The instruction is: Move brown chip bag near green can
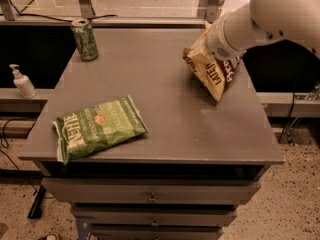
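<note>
The brown chip bag, partly dark brown and partly cream-yellow with dark lettering, hangs tilted just above the right side of the grey table. My gripper is at the end of the white arm, at the bag's top, shut on it; the wrist mostly hides the fingers. The green can stands upright at the table's far left corner, well to the left of the bag.
A green chip bag with white lettering lies flat at the table's front left. A white pump bottle stands on a lower ledge left of the table. Drawers sit under the tabletop. A rail runs behind the table.
</note>
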`<action>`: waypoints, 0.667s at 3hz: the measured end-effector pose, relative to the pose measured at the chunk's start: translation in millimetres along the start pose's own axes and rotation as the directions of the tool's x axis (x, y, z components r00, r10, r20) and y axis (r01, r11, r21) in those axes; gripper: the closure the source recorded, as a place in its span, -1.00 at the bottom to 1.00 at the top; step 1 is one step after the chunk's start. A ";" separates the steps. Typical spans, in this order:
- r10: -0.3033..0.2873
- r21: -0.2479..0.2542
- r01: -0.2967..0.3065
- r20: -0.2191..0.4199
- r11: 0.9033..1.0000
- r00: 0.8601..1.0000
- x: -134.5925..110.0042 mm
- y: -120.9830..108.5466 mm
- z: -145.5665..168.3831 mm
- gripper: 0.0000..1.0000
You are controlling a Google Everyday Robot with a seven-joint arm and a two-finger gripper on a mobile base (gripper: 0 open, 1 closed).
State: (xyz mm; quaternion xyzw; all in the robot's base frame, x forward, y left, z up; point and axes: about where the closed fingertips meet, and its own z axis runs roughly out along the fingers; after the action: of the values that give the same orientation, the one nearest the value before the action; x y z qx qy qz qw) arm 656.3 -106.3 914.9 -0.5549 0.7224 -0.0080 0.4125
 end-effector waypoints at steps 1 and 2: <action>-0.113 -0.055 0.122 0.155 0.991 0.981 -54.4 17.6 10.2 1.00; -0.242 -0.092 0.282 0.309 0.955 0.920 -114.5 44.9 27.6 1.00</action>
State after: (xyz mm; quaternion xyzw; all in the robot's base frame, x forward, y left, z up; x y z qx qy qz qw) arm 642.3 15.8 942.8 -0.6682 0.5709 0.0683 0.4722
